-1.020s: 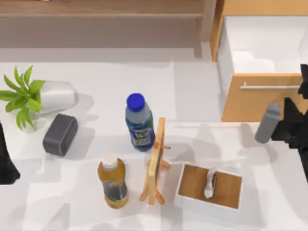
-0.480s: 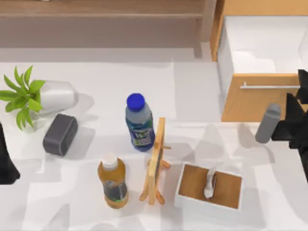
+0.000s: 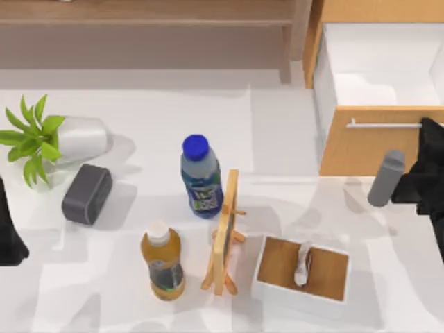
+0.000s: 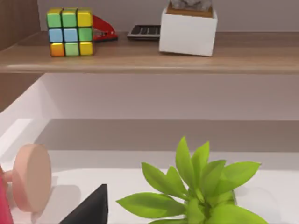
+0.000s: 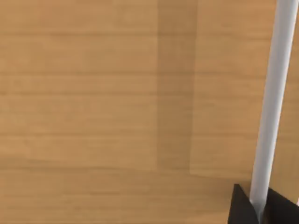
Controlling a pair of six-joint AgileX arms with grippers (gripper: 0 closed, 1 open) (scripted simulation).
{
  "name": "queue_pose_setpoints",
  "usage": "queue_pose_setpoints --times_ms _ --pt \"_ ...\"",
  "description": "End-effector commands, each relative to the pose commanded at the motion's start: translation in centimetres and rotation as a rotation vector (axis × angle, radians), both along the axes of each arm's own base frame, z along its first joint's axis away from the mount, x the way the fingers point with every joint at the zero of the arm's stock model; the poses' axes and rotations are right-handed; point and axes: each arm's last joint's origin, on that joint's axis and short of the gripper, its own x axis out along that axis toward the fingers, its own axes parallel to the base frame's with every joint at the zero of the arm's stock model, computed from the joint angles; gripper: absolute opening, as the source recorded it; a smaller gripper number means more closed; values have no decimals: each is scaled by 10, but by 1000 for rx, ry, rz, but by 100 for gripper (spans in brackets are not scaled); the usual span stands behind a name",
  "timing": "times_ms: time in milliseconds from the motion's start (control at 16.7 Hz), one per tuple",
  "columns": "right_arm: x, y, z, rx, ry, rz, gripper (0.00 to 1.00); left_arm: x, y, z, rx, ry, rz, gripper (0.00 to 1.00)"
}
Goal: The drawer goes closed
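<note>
A: Status? Where is the drawer (image 3: 378, 90) placed?

B: Far right corner of the table (image 3: 277, 132), pulled out; white inner walls exposed, orange front facing the table. Not yet closed.

A: Right pincer (image 3: 429, 142)?

B: Held against the drawer front at the right end of the bar handle (image 3: 385, 125). In the right wrist view the handle (image 5: 273, 102) is seen between two dark tips, just beside the wood. Open or closed: cannot be told.

A: Step?

B: Judged as contact set up for the push. Next, a straight push into the cabinet is called for, kept square to the front.

A: Clearance?

B: Grey cylinder (image 3: 386, 177) just beside the drawer front is part of the right gripper, not an obstacle. Left arm (image 3: 8, 229) is parked well away from the drawer.
</note>
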Motion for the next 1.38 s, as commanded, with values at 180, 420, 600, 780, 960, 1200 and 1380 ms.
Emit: queue_pose_setpoints --times_ms 180,420,600,780,960,1200,1380 --pt "0 0 0 0 0 0 0 0 0 0 0 0 0 100" --pt "0 0 0 0 0 0 0 0 0 0 0 0 0 100" --pt "3 1 0 2 2 3 0 0 0 0 0 0 0 100" --pt "21 2 -1 2 1 4 0 0 0 0 0 0 0 100" --pt "45 1 -1 1 5 2 0 0 0 0 0 0 0 100" --pt "63 0 -1 1 6 1 0 0 0 0 0 0 0 100" --pt "61 1 -1 3 8 4 0 0 0 0 0 0 0 100"
